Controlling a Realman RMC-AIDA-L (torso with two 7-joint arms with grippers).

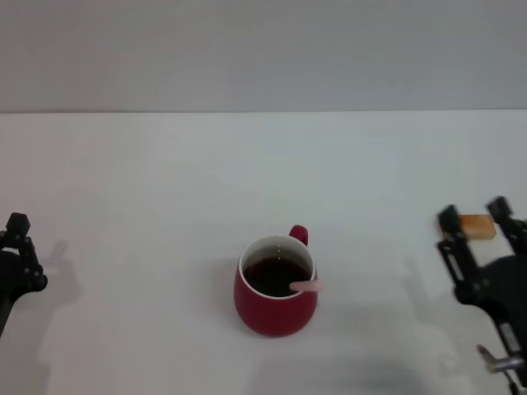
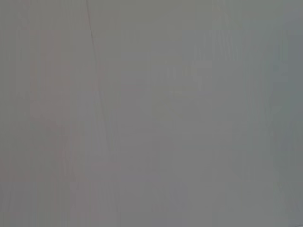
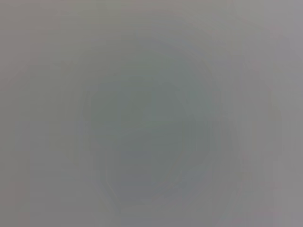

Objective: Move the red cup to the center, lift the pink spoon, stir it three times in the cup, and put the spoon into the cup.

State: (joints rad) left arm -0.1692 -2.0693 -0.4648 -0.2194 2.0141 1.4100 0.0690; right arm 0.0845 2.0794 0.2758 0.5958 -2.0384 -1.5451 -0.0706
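Observation:
The red cup (image 1: 275, 300) stands upright on the white table (image 1: 165, 181), near the middle and toward the front, with its handle pointing away from me. It holds dark liquid. The pink spoon (image 1: 308, 285) rests inside the cup; only the pale pink handle end shows, leaning over the cup's right rim. Its metal bowl is hidden in the liquid. My right gripper (image 1: 475, 216) is open and empty at the right edge, well clear of the cup. My left gripper (image 1: 18, 247) sits at the far left edge, away from the cup. Both wrist views show only plain grey surface.
A small tan wooden block (image 1: 478, 226) lies on the table at the right, just behind the right gripper's fingers. A grey wall (image 1: 263, 49) rises behind the table's far edge.

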